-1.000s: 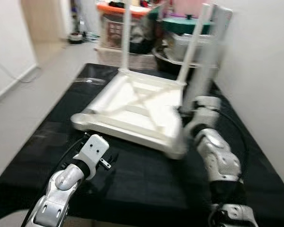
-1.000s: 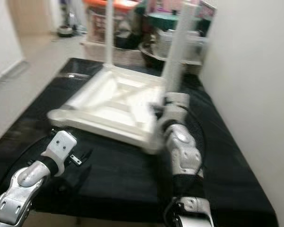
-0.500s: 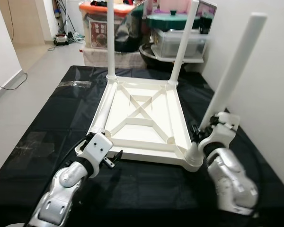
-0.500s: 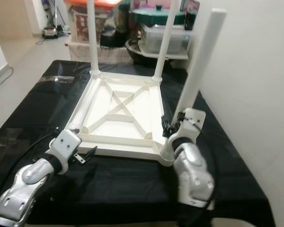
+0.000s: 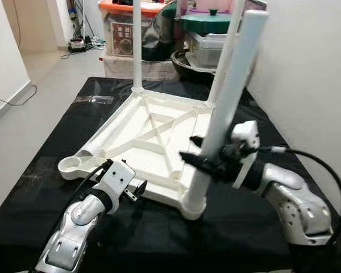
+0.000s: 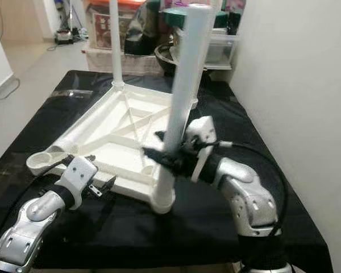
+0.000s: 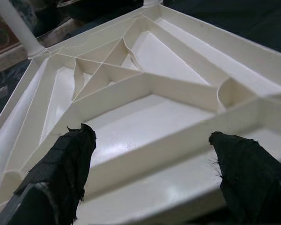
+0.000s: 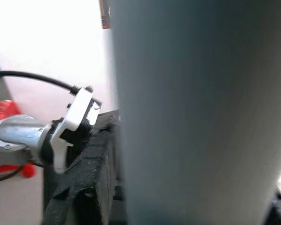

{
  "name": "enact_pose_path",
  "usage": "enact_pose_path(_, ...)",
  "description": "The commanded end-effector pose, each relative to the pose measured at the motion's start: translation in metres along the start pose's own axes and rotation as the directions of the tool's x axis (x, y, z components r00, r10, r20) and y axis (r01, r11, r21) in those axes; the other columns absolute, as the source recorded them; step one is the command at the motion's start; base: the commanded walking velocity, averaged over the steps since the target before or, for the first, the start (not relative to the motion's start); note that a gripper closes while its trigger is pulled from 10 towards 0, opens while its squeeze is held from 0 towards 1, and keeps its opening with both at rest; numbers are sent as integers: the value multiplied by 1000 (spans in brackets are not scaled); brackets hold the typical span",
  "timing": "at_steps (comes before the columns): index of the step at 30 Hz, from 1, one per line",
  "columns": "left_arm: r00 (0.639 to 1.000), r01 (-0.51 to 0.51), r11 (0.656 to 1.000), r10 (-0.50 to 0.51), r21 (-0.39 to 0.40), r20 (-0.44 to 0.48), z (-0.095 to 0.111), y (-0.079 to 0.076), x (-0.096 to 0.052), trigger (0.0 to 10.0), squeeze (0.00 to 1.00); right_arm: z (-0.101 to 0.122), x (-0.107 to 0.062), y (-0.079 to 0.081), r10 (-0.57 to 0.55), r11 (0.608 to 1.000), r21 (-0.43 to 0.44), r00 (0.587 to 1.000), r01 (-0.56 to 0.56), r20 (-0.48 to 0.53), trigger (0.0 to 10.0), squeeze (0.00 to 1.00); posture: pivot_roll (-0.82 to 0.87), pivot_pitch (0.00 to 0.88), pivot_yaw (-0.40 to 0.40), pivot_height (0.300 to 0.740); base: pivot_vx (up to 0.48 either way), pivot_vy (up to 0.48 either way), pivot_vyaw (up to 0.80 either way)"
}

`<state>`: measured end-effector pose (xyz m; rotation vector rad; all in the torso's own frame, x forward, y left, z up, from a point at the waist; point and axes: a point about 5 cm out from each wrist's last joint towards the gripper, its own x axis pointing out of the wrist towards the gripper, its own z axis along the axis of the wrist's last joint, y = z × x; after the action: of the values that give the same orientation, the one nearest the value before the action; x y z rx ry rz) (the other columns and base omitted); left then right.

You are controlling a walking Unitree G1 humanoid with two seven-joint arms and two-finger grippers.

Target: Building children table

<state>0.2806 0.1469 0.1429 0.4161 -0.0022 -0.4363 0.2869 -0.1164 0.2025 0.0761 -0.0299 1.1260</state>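
The white children's table (image 5: 153,136) lies upside down on a black cloth. Two legs stand upright at its far corners. A third white leg (image 5: 227,96) stands in the near right corner socket, leaning slightly. My right gripper (image 5: 207,162) is shut on this leg a little above the socket, reaching in from the right. In the right wrist view the leg (image 8: 196,112) is very close, with one black finger (image 8: 84,187) beside it. The near left socket (image 5: 71,165) holds no leg. My left gripper (image 7: 149,135) is open, just short of the table's near rim.
The black cloth (image 5: 159,239) covers the work surface. Storage boxes and pots (image 5: 216,40) crowd the space behind it. A white wall (image 5: 307,85) runs close along the right side. Open floor (image 5: 28,102) lies to the left.
The view has shifted. My right arm has swung out to the right and its gripper now clasps the leg. The leg stands nearer to upright. The left gripper stays at the near rim.
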Motion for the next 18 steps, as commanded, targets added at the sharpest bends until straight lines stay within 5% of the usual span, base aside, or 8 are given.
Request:
enact_pose_path(1, 1000, 2, 1000, -2, 6, 0, 0, -1, -2, 10000, 0, -10, 8, -1, -12, 1000, 25, 999, 13, -30, 0, 0, 92, 0, -132, 740, 0, 0, 0)
enact_pose_path(6, 1000, 1, 1000, -1, 7, -5, -1, 1, -5, 10000, 0, -26, 7, -38, -483, 870, 45, 868, 490, -117, 0, 0, 91, 0, -127, 740, 0, 0, 0)
enact_pose_path(7, 1000, 2, 1000, -2, 6, -5, -1, 0, -5, 10000, 0, -36, -6, -56, -695, 699, 58, 697, 712, -179, 0, 0, 82, 0, -122, 740, 0, 0, 0)
enact_pose_path(10, 1000, 3, 1000, -3, 6, -6, -1, 0, -5, 10000, 0, -44, -17, -64, -799, 559, 57, 556, 827, -229, 0, 0, 82, 0, -122, 740, 0, 0, 0)
enact_pose_path(11, 1000, 5, 1000, -5, 5, -6, -1, 0, -4, 10000, 0, -55, -38, -71, -891, 351, 46, 349, 935, -289, 0, 0, 80, 0, -120, 740, 0, 0, 0)
enact_pose_path(13, 1000, 7, 1000, -7, 3, -5, -1, -1, -4, 10000, 0, -65, -58, -67, -928, 182, 27, 180, 983, -326, 0, 0, 77, 0, -115, 740, 0, 0, 0)
enact_pose_path(17, 1000, 11, 1000, -11, -1, -6, -2, -3, -4, 10000, 0, -74, -67, -48, -936, 111, 0, 104, 994, -335, 0, 0, 55, 0, -100, 740, 0, 0, 0)
enact_pose_path(18, 1000, 17, 1000, -17, -4, -8, -3, -4, -4, 10000, 0, -67, -53, -38, -936, 233, 10, 227, 973, -270, 10000, 0, 41, 0, -92, 740, 0, 0, 0)
